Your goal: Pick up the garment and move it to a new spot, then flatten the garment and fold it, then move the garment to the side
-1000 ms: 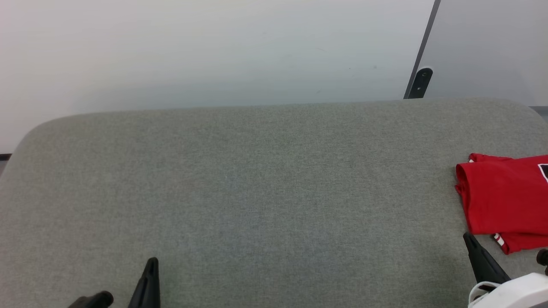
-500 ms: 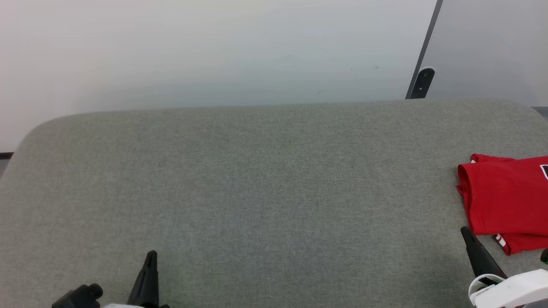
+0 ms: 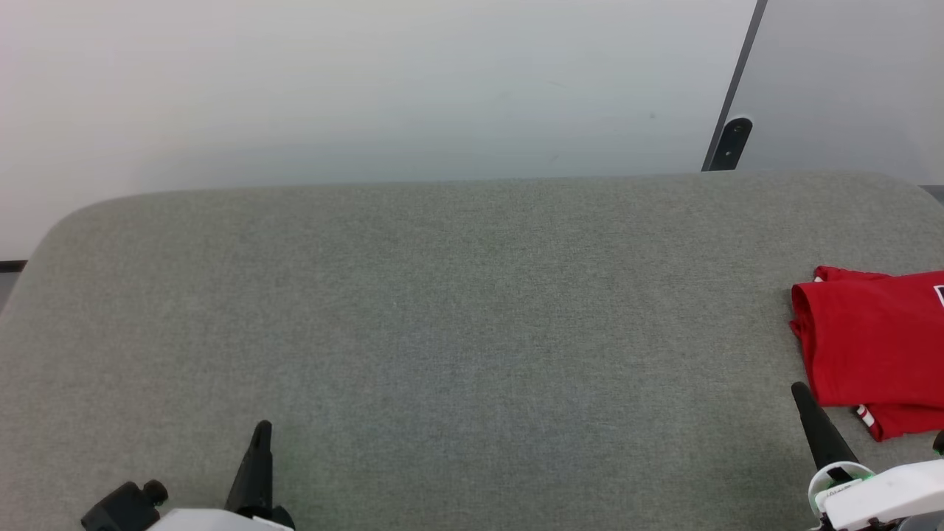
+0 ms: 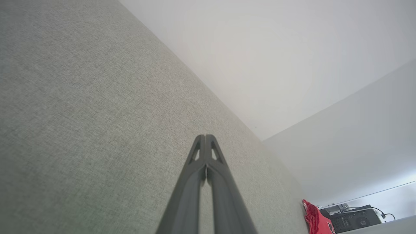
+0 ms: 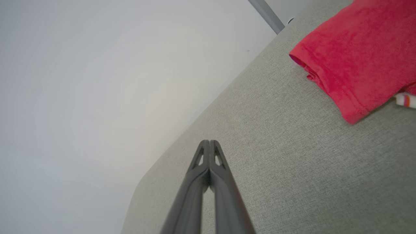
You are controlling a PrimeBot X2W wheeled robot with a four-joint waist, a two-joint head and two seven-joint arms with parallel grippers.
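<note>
1. So, the shirt (image 3: 870, 346) lies folded at the far right of the grey padded top (image 3: 442, 310), partly cut off by the head cam's edge. I judge it's been parked at the side on purpose, i.e. the last step looks done or nearly done.
2. Left claw (image 3: 259, 435): fingers pressed together, nothing in them. It sits low at bottom left, well apart from the shirt.
3. Right claw (image 3: 804, 402): also closed and empty. Its tip is just beside the shirt's near corner.
4. Why low and closed? Prob. both arms sit at the near edge so nothing snags the fold. That's my guess only.
5. Head cam gives the overall layout: both claws, the wide bare middle and a dark bracket (image 3: 730, 144) at the back by the wall.
6. Left wrist cam adds what the head cam can't. The left claw (image 4: 205, 138) tips meet with no gap. The shirt (image 4: 313, 217) is a small red bit far off, w/ a black box (image 4: 352, 221) and cables beyond it.
7. Right wrist cam gives the close-up. The shirt (image 5: 354, 52) has a rolled fold edge and striped trim (image 5: 404, 100) poking out underneath. Bare fabric lies between it and the right claw (image 5: 209, 143), so no contact.
</note>
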